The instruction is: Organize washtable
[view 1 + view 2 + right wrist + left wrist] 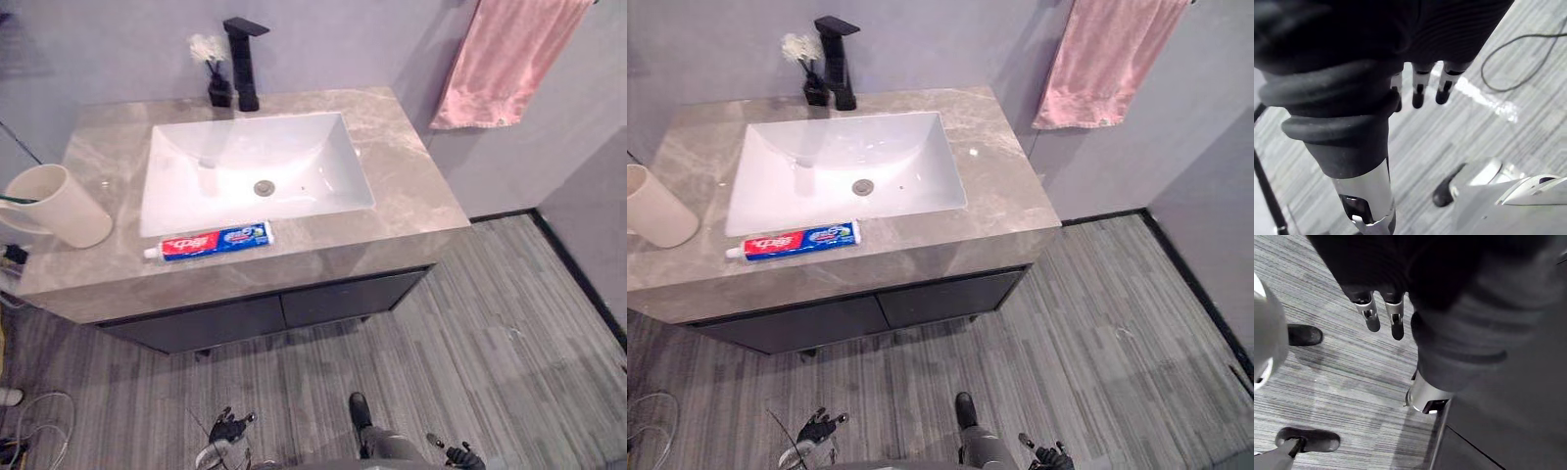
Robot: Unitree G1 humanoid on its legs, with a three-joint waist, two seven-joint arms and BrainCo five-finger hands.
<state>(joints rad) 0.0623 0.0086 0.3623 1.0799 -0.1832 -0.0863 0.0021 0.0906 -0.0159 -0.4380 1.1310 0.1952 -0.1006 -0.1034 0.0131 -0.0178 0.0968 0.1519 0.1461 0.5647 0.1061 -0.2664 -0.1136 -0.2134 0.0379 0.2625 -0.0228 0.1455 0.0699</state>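
1. Grey-brown stone-look desk (411, 186) takes up the far half of your head view, with a white sink (294, 157) set into its middle.
2. The toothpaste tube (211, 241), red and blue, lies flat on the near strip of the desk. It sits just in front of the sink's near rim, white cap pointing left.
3. The cream cup (59, 206) is at the desk's left edge, standing upright with its mouth facing up, apart from the tube.
4. The black faucet (243, 64) stands at the sink's far rim. A black vase (217, 83) with white flowers is just left of it.
5. A pink towel (505, 59) hangs on the wall at far right, off the desk.
6. Dark cabinet fronts (343, 299) sit under the desk, and a grey plank floor (490, 333) runs between you and it.
7. Your left robot hand (1370, 316) hangs low at near left over the floor, fingers straight, holding nothing.
8. Your right robot hand (1444, 89) hangs low at near right over the floor, fingers straight, empty too.
9. Both robot hands are well apart from the desk.
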